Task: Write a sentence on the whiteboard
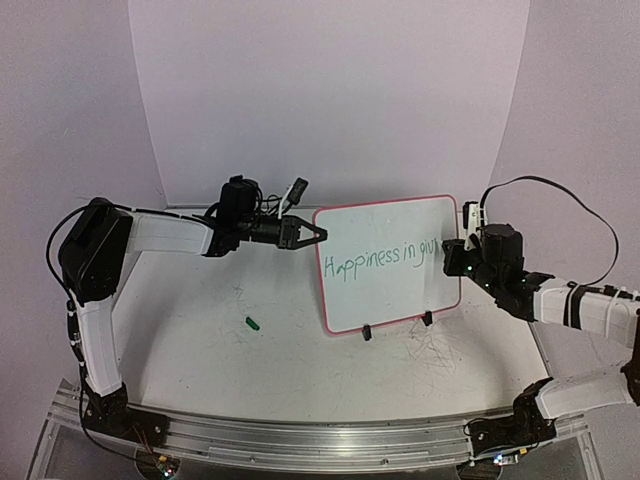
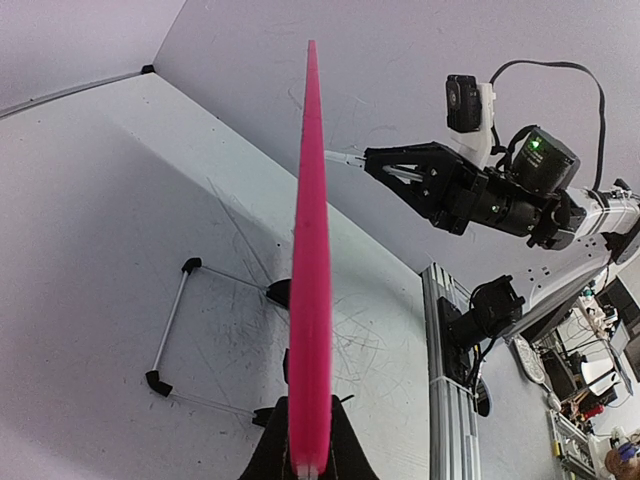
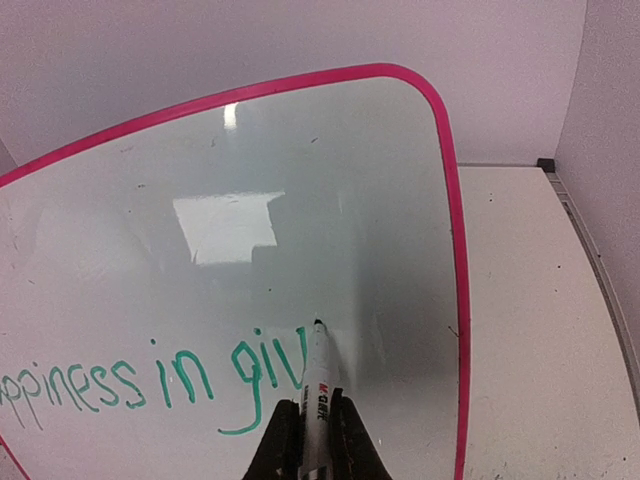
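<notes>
Glossy white and pink-rimmed, the whiteboard (image 1: 390, 225) stands upright, right of centre on the table (image 1: 200, 345). Its own wrist view shows the left gripper (image 2: 310, 455) pinching the rim. The right gripper (image 3: 310, 445) clasps a marker (image 3: 319, 385), tip touching the board beside the green sentence (image 1: 382, 262), "Happiness in giv".

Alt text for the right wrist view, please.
The right gripper holds a white marker with its tip at the whiteboard, just right of green lettering that reads "ppiness in giv". The board is glossy white with a pink rim, and the white table shows to its right.
</notes>
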`<action>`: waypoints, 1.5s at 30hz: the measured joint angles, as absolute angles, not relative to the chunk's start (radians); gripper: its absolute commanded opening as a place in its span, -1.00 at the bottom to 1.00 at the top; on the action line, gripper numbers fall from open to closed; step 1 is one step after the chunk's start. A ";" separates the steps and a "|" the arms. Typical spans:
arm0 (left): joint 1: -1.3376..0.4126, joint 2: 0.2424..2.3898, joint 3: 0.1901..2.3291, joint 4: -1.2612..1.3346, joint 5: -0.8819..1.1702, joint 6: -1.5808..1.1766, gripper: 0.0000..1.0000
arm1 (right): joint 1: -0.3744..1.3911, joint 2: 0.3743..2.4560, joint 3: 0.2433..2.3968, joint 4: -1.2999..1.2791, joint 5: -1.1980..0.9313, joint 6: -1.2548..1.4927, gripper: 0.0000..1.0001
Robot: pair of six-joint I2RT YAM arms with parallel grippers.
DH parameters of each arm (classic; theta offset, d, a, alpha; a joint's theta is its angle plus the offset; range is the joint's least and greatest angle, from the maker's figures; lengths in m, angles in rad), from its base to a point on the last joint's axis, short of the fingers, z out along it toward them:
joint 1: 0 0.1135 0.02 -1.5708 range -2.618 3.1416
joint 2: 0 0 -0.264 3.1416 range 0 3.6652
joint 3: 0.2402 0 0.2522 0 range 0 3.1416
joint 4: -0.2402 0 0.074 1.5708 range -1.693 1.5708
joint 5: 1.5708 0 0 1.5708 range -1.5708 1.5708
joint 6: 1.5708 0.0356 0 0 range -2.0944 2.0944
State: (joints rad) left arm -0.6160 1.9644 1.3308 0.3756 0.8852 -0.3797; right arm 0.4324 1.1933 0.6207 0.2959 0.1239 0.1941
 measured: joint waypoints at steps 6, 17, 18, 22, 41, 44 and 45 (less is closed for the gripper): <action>-0.616 1.964 1.331 0.376 0.885 -0.377 -1.00 | 0.432 1.176 0.621 0.285 0.125 0.196 -1.00; -0.616 1.964 1.331 0.375 0.886 -0.374 -1.00 | 0.432 1.120 0.608 0.254 0.122 0.207 -1.00; -0.616 1.964 1.331 0.375 0.886 -0.374 -1.00 | 0.432 1.121 0.608 0.253 0.122 0.207 -1.00; -0.616 1.964 1.331 0.375 0.886 -0.374 -1.00 | 0.432 1.127 0.608 0.253 0.122 0.207 -1.00; -0.616 1.964 1.331 0.375 0.886 -0.374 -1.00 | 0.432 1.175 0.608 0.294 0.119 0.213 -1.00; -0.617 1.964 1.331 0.375 0.886 -0.374 -1.00 | 0.432 1.175 0.608 0.292 0.119 0.217 -1.00; -0.617 1.964 1.331 0.375 0.886 -0.374 -1.00 | 0.432 1.175 0.608 0.291 0.119 0.219 -1.00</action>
